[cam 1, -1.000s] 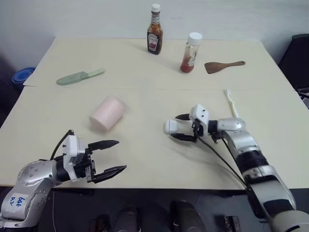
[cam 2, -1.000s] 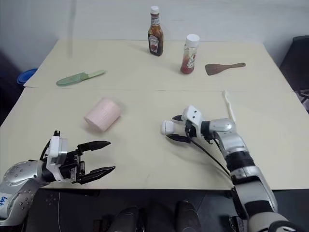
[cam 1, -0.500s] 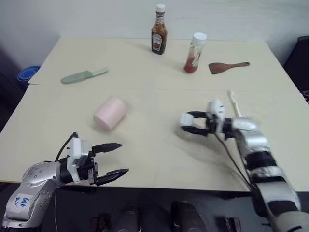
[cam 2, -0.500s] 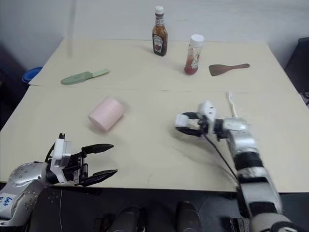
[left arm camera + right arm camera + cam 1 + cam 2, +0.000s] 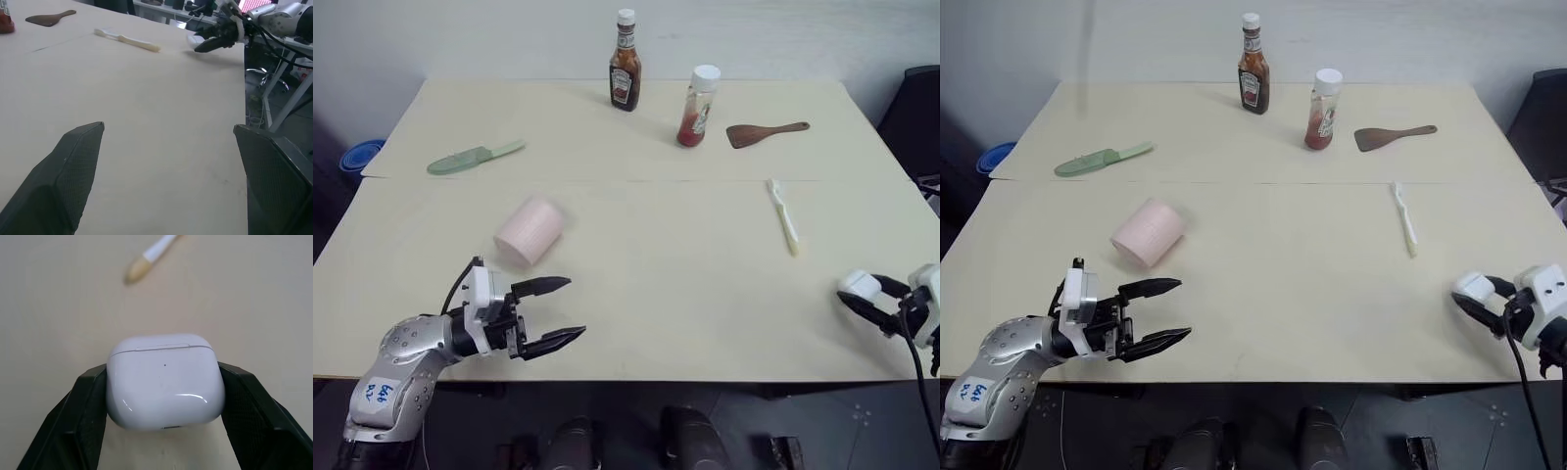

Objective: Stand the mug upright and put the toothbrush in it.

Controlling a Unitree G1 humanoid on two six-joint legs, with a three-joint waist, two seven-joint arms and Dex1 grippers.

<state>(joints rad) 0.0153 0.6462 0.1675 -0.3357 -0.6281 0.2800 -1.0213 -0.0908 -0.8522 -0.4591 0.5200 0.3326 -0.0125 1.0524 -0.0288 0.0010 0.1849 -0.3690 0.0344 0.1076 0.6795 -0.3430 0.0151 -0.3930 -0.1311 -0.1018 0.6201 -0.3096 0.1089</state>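
While mug (image 5: pixel 530 231) sideways, mouth left-nearward

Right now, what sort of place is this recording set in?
Probably a lab or office test room, not a kitchen: a plain cream table staged with sauce bottles, and office-chair bases beside equipment benches in the left wrist view.

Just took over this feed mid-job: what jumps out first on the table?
The right gripper at the table's right edge is clamped on a small white rounded case. The pink mug lies on its side, left of centre, just beyond the open left gripper. The toothbrush lies flat on the right, untouched.
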